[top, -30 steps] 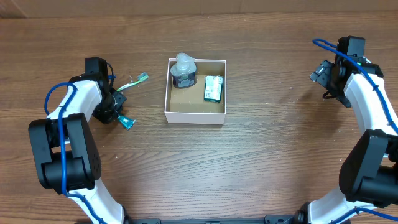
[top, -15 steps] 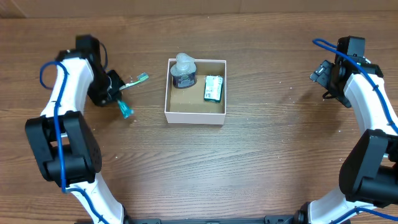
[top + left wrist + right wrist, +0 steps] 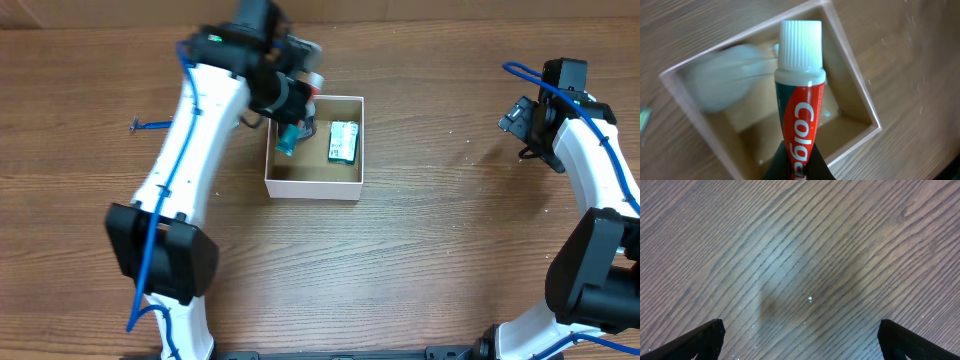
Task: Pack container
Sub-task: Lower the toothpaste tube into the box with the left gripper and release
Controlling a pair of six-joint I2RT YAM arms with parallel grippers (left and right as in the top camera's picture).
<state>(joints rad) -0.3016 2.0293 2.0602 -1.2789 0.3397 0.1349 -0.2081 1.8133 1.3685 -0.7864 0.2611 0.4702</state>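
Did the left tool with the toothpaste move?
Yes. The left tool went right, from beside the container to above it, holding the toothpaste.

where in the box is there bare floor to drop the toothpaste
Bare: the brown floor strip along the square white cardboard box's near wall, bordered by the green packet. Crowded: the back, where a pale rounded jar sits beneath the left gripper's red Colgate tube.

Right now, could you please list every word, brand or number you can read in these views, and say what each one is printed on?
"Colga": white letters on the red band of the toothpaste tube; the rest is hidden by the left claw.
Green packet in the container: it carries print, but too small to read.
Right wrist view: no text at all.
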